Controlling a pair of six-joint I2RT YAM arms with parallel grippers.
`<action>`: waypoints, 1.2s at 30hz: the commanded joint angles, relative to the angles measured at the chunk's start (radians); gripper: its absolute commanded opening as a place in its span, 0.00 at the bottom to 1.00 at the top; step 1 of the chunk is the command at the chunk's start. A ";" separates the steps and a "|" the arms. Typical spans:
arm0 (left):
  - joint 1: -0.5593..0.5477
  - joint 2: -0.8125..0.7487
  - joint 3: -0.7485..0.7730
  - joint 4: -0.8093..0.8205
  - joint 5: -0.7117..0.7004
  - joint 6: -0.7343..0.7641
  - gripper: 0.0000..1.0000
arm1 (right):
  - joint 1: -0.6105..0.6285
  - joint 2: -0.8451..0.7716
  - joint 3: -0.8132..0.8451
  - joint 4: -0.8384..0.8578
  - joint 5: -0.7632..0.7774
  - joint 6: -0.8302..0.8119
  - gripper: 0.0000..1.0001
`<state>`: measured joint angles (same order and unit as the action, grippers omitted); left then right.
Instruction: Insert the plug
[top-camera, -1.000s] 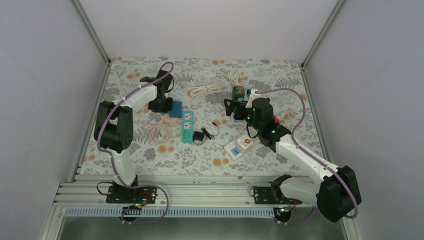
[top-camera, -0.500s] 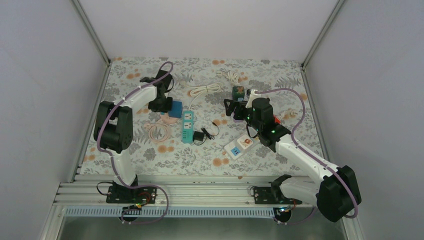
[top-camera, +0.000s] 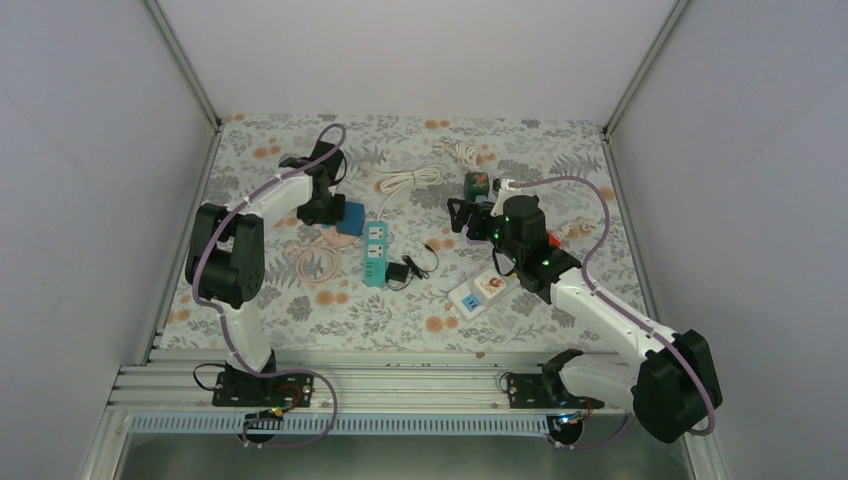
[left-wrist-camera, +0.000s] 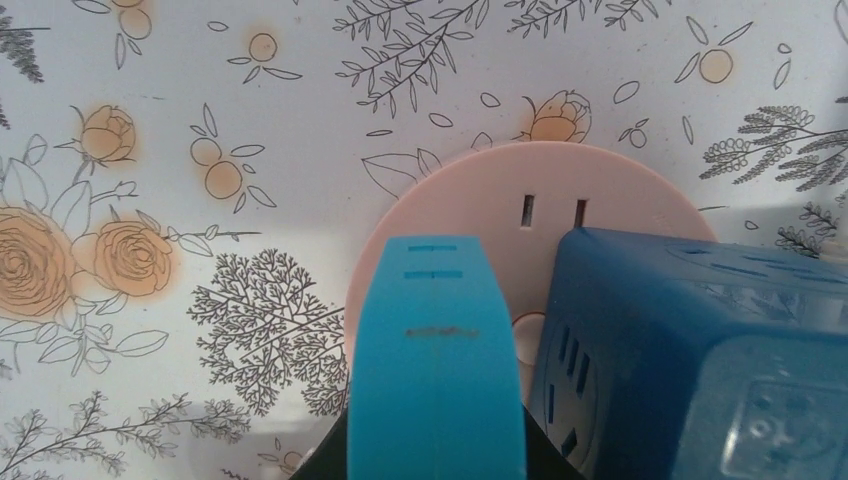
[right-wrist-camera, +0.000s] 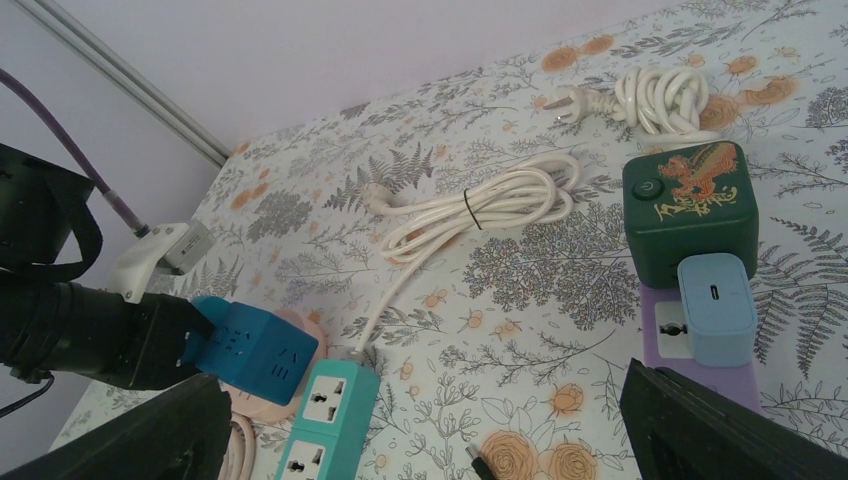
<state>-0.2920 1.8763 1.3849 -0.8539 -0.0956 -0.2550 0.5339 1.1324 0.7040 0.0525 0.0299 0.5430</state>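
Observation:
A dark blue cube plug adapter (top-camera: 350, 217) sits on the edge of a pink round socket (top-camera: 328, 236). In the left wrist view the cube (left-wrist-camera: 690, 340) fills the lower right, over the pink socket (left-wrist-camera: 470, 200), whose two slots show. My left gripper (top-camera: 330, 211) is shut on a light-blue plug beside the cube; the black fingers show on both sides of the plug. The right wrist view shows the light-blue plug held at the cube's left. My right gripper (top-camera: 462, 215) is open and empty, above the mat right of centre (right-wrist-camera: 420, 425).
A teal power strip (top-camera: 375, 250) with a white cord (top-camera: 410, 180) lies beside the cube. A black plug (top-camera: 403, 272) lies next to it. A green cube (right-wrist-camera: 690, 210), a purple strip with a light-blue charger (right-wrist-camera: 715, 305) and a white strip (top-camera: 478, 292) lie near my right arm.
The left arm has shifted very slightly; the light-blue plug stays in its grip. The right arm has not moved.

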 joint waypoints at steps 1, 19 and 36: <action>0.000 0.031 -0.039 0.066 0.017 -0.001 0.02 | -0.009 0.003 -0.018 0.033 0.002 -0.005 1.00; -0.004 0.112 -0.016 -0.011 0.003 0.038 0.02 | -0.009 0.004 -0.017 0.028 0.001 -0.005 1.00; 0.015 0.023 0.064 -0.039 0.033 0.003 0.31 | -0.009 0.012 -0.015 0.026 0.002 -0.002 1.00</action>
<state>-0.2813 1.9194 1.4082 -0.8623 -0.0750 -0.2379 0.5339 1.1362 0.7040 0.0521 0.0299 0.5430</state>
